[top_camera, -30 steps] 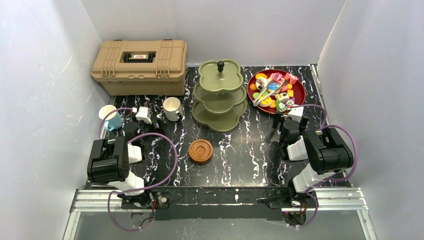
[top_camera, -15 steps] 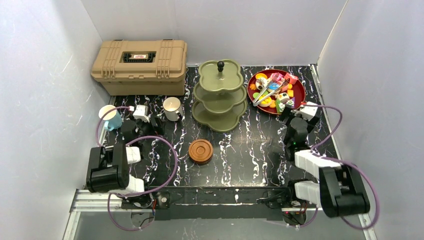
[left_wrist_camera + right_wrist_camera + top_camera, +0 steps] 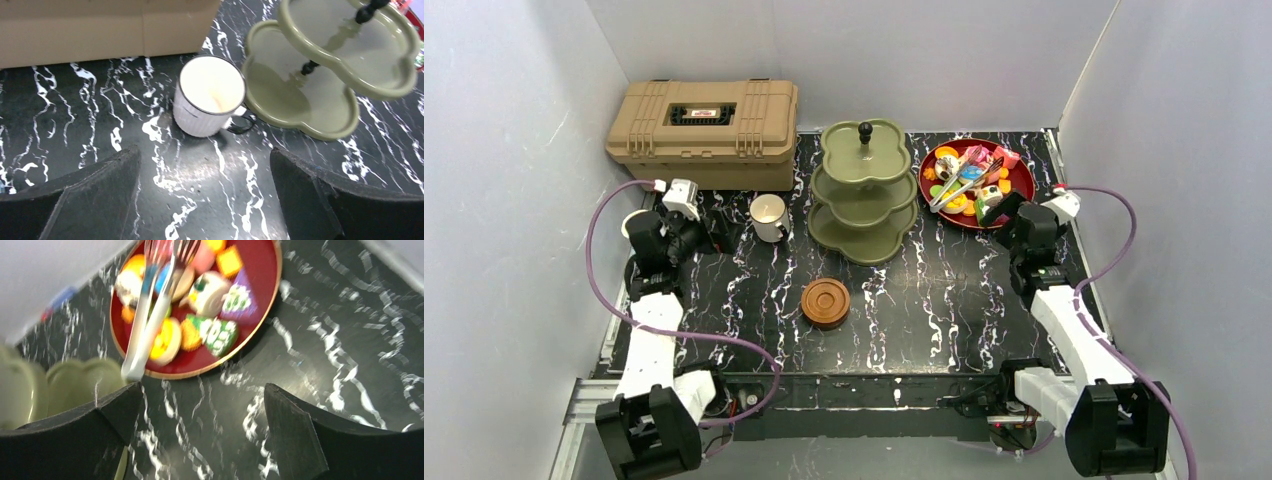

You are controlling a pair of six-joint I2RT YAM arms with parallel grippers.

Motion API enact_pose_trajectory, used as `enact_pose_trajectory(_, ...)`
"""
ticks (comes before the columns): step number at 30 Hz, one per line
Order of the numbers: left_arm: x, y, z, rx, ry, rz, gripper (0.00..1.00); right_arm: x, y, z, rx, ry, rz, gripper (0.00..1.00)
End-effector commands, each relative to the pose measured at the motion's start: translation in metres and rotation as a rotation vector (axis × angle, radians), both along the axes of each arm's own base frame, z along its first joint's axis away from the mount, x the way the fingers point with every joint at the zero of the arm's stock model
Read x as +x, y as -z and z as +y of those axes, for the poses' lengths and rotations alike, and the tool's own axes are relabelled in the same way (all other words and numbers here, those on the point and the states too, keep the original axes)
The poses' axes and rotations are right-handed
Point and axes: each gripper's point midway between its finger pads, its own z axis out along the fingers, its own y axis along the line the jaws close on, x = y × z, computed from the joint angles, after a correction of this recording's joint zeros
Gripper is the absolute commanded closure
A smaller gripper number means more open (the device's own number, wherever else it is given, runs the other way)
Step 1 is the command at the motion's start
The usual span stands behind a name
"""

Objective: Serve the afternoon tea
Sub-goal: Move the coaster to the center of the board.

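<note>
The olive-green three-tier stand (image 3: 864, 190) with its black knob (image 3: 865, 129) rises at the back centre, its tiers bare (image 3: 300, 95). A white mug (image 3: 769, 216) stands left of it, upright and empty (image 3: 210, 95). Stacked wooden saucers (image 3: 825, 302) sit mid-table. Toy pastries (image 3: 977, 182) are piled on the dark-red plate (image 3: 260, 300) under white tongs (image 3: 150, 315). My left gripper (image 3: 712, 233) is open, a short way from the mug (image 3: 204, 152). My right gripper (image 3: 1004, 212) is open just in front of the plate (image 3: 201, 387). The left arm hides the white-and-blue cup.
A tan toolbox (image 3: 704, 130) fills the back left corner, right behind the mug. White walls close the table on three sides. The stand's lowest tier (image 3: 75, 385) lies just left of the right gripper.
Both arms have risen. The left gripper swung back-left over the cup's spot and now faces the mug. The right gripper moved up and slightly back to the plate's near edge.
</note>
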Motion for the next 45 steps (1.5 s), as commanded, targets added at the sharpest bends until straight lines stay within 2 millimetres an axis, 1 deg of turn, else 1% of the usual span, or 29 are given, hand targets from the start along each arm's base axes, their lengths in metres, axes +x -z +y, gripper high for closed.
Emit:
enact_pose_trajectory(1, -0.042, 0.005, -0.022, -0.028, 0.120, 0.187, 0.01, -0.017, 0.021, 0.063, 0.087, -0.265, 0.198, 0.00)
enact_pose_trajectory(2, -0.045, 0.005, -0.020, -0.017, 0.123, 0.208, 0.01, -0.028, 0.032, 0.073, 0.035, -0.291, 0.274, 0.00)
enact_pose_trajectory(5, -0.057, 0.012, -0.022, 0.002, 0.155, 0.298, 0.02, -0.052, 0.038, 0.112, -0.130, -0.375, 0.320, 0.00)
enact_pose_trajectory(7, -0.063, 0.009, -0.023, -0.011, 0.164, 0.343, 0.07, -0.068, 0.045, 0.135, -0.160, -0.428, 0.339, 0.00)
enact_pose_trajectory(8, -0.064, 0.003, -0.025, -0.017, 0.176, 0.343, 0.09, -0.075, 0.050, 0.145, -0.154, -0.446, 0.352, 0.05)
enact_pose_trajectory(9, -0.066, 0.001, -0.026, -0.022, 0.181, 0.351, 0.11, -0.082, 0.056, 0.155, -0.154, -0.474, 0.365, 0.12)
enact_pose_trajectory(10, -0.067, -0.004, -0.028, -0.027, 0.189, 0.350, 0.13, -0.088, 0.063, 0.165, -0.153, -0.506, 0.374, 0.22)
enact_pose_trajectory(12, -0.067, -0.011, -0.029, -0.040, 0.187, 0.352, 0.18, -0.099, 0.075, 0.185, -0.158, -0.568, 0.381, 0.42)
enact_pose_trajectory(13, -0.066, -0.014, -0.029, -0.043, 0.178, 0.352, 0.20, -0.103, 0.080, 0.193, -0.167, -0.588, 0.386, 0.54)
enact_pose_trajectory(15, -0.068, -0.018, -0.029, -0.063, 0.165, 0.370, 0.22, -0.107, 0.092, 0.206, -0.187, -0.617, 0.404, 0.77)
enact_pose_trajectory(16, -0.068, -0.019, -0.030, -0.068, 0.164, 0.372, 0.22, -0.108, 0.096, 0.212, -0.195, -0.633, 0.409, 0.85)
enact_pose_trajectory(18, -0.070, -0.020, -0.030, -0.072, 0.159, 0.377, 0.24, -0.107, 0.102, 0.228, -0.195, -0.674, 0.408, 0.99)
enact_pose_trajectory(22, -0.070, -0.016, -0.024, -0.055, 0.124, 0.385, 0.26, -0.105, 0.116, 0.255, -0.200, -0.729, 0.406, 0.99)
enact_pose_trajectory(27, -0.066, -0.015, -0.017, -0.036, 0.085, 0.402, 0.25, -0.102, 0.135, 0.288, -0.237, -0.780, 0.426, 0.99)
enact_pose_trajectory(28, -0.065, -0.017, -0.016, -0.037, 0.079, 0.404, 0.24, -0.102, 0.137, 0.294, -0.239, -0.788, 0.429, 0.99)
enact_pose_trajectory(30, -0.063, -0.017, -0.015, -0.043, 0.066, 0.408, 0.18, -0.105, 0.142, 0.308, -0.239, -0.806, 0.434, 0.99)
enact_pose_trajectory(32, -0.061, -0.018, -0.014, -0.047, 0.055, 0.404, 0.18, -0.109, 0.145, 0.320, -0.247, -0.823, 0.442, 0.99)
enact_pose_trajectory(37, -0.057, -0.019, -0.016, -0.081, 0.049, 0.407, 0.17, -0.126, 0.144, 0.353, -0.262, -0.891, 0.434, 0.99)
enact_pose_trajectory(41, -0.054, -0.017, -0.016, -0.090, 0.049, 0.412, 0.17, -0.142, 0.139, 0.375, -0.267, -0.937, 0.428, 0.99)
enact_pose_trajectory(45, -0.053, -0.015, -0.015, -0.087, 0.045, 0.423, 0.17, -0.150, 0.136, 0.398, -0.248, -0.978, 0.416, 0.99)
